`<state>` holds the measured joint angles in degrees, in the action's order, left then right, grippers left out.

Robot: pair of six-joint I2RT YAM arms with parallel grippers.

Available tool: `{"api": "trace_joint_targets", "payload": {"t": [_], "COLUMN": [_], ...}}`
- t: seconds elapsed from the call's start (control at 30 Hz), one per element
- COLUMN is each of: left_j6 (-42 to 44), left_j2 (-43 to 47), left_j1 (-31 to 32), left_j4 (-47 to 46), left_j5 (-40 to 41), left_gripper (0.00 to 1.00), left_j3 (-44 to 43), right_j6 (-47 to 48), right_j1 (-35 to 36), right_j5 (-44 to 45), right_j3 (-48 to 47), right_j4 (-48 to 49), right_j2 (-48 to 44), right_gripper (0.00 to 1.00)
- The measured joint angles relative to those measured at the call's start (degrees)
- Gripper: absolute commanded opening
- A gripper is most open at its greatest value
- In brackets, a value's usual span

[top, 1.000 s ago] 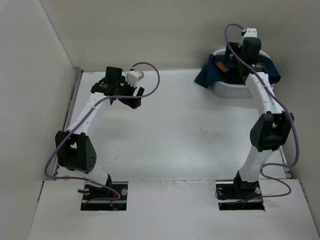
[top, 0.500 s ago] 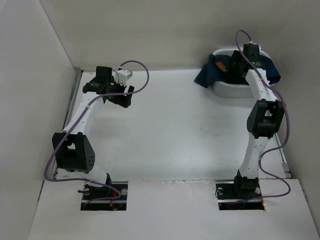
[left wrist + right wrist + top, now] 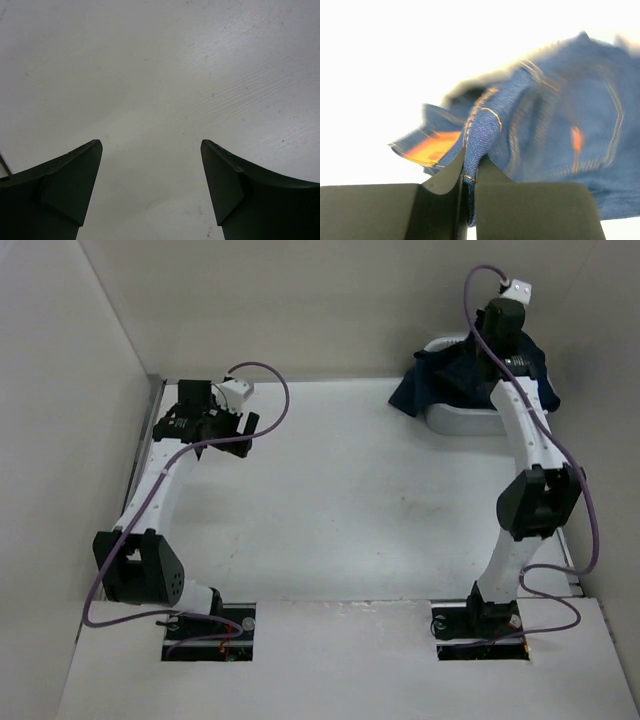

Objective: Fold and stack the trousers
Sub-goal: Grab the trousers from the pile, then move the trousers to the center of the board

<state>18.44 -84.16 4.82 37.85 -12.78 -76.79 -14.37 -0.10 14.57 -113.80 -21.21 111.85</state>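
The right pincer (image 3: 468,172) is clamped shut on one stitched fold of the trousers (image 3: 545,115), with the dark blue denim pinched between its two fingers and rising out above them. At about 9 o'clock from that fold lies one orange-tan waist patch (image 3: 431,148), blurred in the wrist view. There is one pair of trousers. It is at about 1 o'clock on the desk (image 3: 350,500), bunched in one white basin (image 3: 462,420), with cloth spilling over the rim on both sides. The left pincer (image 3: 151,147) is at about 10 o'clock on the desk, well apart from the trousers. Its two fingers are spread wide over bare desk surface and grip nothing.
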Motion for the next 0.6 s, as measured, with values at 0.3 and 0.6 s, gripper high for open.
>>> {"api": "trace_joint_targets", "payload": {"t": [0.3, 0.6], "left_j6": [-4.07, -12.52], "left_j2": [10.19, 15.91], "left_j1": [-8.07, -11.54], "left_j4": [-5.49, -6.8], "left_j5": [-0.2, -7.08], "left_gripper": [0.84, 0.84], "left_j3": [3.65, 3.15], "right_j6": [19.45, 31.12], "right_j1": [39.74, 65.05], "right_j5": [3.48, -10.1], "right_j3": [-24.22, -39.69], "right_j4": [17.31, 45.44], "right_j2": [-8.07, 4.79], "right_gripper": [0.0, 0.01]}}
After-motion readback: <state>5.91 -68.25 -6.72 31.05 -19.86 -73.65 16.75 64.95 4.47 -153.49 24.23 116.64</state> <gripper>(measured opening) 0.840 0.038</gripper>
